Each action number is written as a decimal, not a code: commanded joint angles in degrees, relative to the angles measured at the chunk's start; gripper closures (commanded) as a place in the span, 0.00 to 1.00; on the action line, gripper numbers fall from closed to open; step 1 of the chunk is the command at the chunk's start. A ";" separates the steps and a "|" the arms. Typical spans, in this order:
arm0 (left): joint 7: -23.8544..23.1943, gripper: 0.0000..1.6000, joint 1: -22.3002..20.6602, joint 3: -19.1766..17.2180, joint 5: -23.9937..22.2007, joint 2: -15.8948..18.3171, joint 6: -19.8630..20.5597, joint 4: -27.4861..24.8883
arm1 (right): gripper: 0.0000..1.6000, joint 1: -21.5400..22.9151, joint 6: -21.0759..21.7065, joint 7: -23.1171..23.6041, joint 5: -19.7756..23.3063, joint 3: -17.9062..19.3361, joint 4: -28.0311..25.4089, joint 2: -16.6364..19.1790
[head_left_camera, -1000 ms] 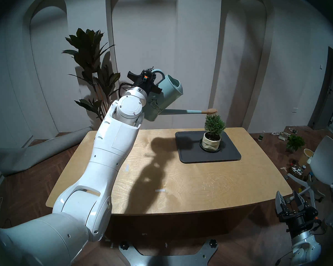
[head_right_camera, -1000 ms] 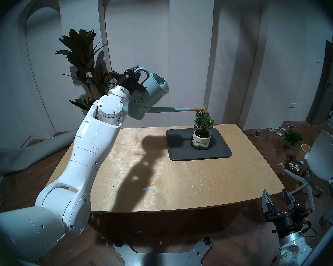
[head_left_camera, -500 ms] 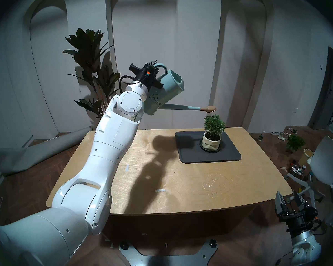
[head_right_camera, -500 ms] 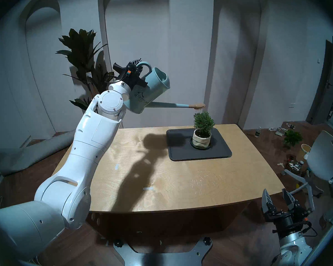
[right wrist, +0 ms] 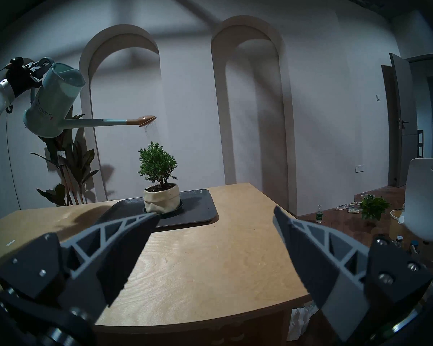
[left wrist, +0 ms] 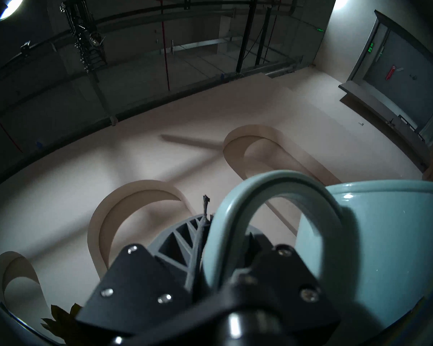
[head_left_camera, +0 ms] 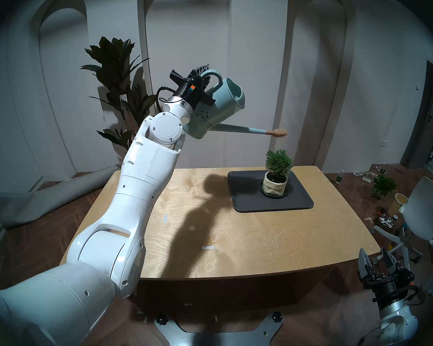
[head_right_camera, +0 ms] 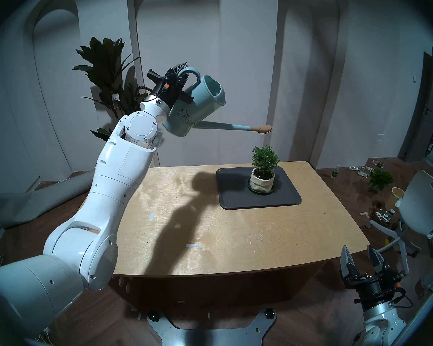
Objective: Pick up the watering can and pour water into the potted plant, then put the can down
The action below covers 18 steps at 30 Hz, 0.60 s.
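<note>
Pouring's underway: left fingers (head_left_camera: 202, 74) clenched on the can (head_left_camera: 216, 110), water sprinkling over the plant (head_left_camera: 278, 160). Right fingers (right wrist: 214, 253) spread, empty. Set-down's left.

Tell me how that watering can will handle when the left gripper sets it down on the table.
The watering can is tall and narrow, so it could tip if landed tilted. Its long spout juts far sideways and may swing or catch the potted plant. The left gripper holds only the loop handle, so the can might pivot. Drops at the rose suggest sloshing water inside.
</note>
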 commanded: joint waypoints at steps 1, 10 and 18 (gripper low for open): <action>-3.78 1.00 1.61 -0.28 -5.23 3.44 -6.47 -6.20 | 0.00 -0.40 0.21 -0.08 0.05 -0.01 -1.82 -0.37; -7.52 1.00 1.64 0.04 -8.42 4.99 -14.21 -3.46 | 0.00 -0.62 0.53 -0.28 -0.10 -0.01 -2.28 -0.65; -7.09 1.00 -1.54 -1.26 -6.60 2.34 -15.66 1.21 | 0.00 -0.53 0.62 -0.19 -0.14 0.05 -2.17 -0.69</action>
